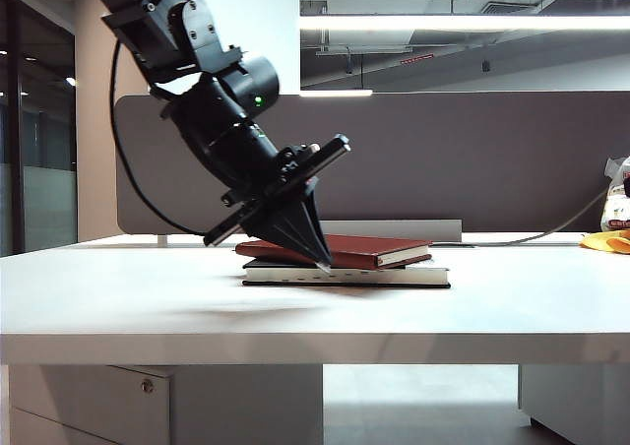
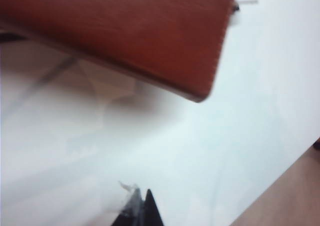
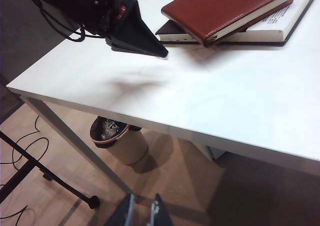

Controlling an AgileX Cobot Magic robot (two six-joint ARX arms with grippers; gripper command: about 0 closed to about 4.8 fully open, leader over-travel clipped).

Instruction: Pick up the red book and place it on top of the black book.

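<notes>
Table [image 1: 118, 297]: we see a white desk filling the lower half of the exterior view, its near edge closest to us.
Left gripper [image 1: 323, 263]: we find it left of center in the exterior view, tilted down and to the right, its tip low over the desk in front of the books. Its jaws are pressed together and we see a small whitish scrap at their tips. In the right wrist view the same tool [image 3: 161, 53] sits upper left, apart from the stack, with a faint shadow on the desk under it.
Red book [image 1: 345, 248]: we see it at the center of the exterior view, lying flat on the black book, skewed so it hangs past the lower book at one end. The left wrist view shows its cover [image 2: 125, 31], blurred, across the top of the frame.
Black book [image 1: 394, 276]: it lies flat on the desk under the red one, white page edges toward us.
Right gripper [image 3: 141, 213]: at the bottom edge of the right wrist view, off the desk and over the floor, its fingers a little apart and holding nothing.
Bin [image 3: 117, 141]: on the floor under the desk.
Partition [image 1: 492, 159]: we see a grey screen behind the desk.
</notes>
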